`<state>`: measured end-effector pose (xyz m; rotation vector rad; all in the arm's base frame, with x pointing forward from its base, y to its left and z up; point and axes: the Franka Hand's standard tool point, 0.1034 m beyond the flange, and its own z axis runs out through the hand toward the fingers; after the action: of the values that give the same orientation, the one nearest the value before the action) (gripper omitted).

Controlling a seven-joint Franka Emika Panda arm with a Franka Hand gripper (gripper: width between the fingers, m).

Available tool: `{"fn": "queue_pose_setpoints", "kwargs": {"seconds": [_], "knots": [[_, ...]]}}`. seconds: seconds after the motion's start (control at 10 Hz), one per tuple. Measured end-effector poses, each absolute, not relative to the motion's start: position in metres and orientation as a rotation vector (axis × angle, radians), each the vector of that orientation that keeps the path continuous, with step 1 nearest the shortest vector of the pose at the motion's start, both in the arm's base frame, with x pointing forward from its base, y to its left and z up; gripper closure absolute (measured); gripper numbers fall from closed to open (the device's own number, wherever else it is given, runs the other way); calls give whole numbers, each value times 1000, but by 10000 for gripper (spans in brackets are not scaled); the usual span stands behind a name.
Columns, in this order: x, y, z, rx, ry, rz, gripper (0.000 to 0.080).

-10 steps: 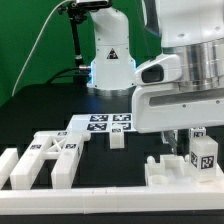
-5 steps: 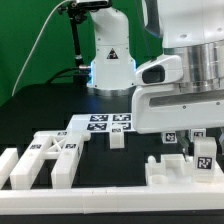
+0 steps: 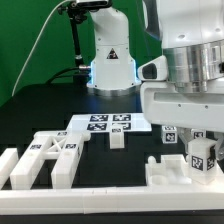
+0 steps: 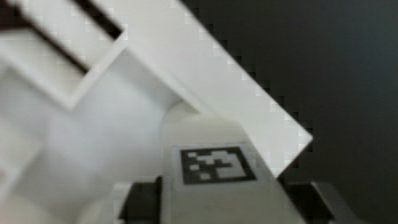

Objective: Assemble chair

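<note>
My gripper is shut on a small white chair part with a square tag and holds it upright at the exterior view's right, just above a low white blocky piece. In the wrist view the same tagged part sits between my dark fingers, with long white bars below it. Several more white tagged chair parts lie grouped at the exterior view's left. A small white cube stands in the middle.
The marker board lies flat behind the cube, in front of the arm's base. A white rail edges the black table at the front.
The arm has shifted slightly and the held tagged part sits at about the same height as before. The loose parts have not moved.
</note>
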<state>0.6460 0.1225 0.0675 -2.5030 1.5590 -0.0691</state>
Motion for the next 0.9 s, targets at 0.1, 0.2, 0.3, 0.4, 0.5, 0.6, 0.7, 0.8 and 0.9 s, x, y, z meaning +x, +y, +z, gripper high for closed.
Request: {"fn": "queue_pose_setpoints", "kwargs": {"seconds": [0.1, 0.2, 0.3, 0.4, 0.5, 0.6, 0.7, 0.8, 0.9], "knots": [[646, 122, 67, -2429, 1650, -47, 507], [646, 122, 67, -2433, 1645, -47, 507], [646, 123, 67, -2436, 1640, -47, 507], [645, 123, 67, -2472, 1596, -51, 507], [642, 123, 66, -2606, 1415, -48, 507], [643, 117, 68, -2749, 1139, -40, 336], [645, 115, 70, -2840, 915, -62, 191], [644, 118, 70, -2916, 689, -78, 191], [639, 122, 68, -2956, 543, -55, 158]]}}
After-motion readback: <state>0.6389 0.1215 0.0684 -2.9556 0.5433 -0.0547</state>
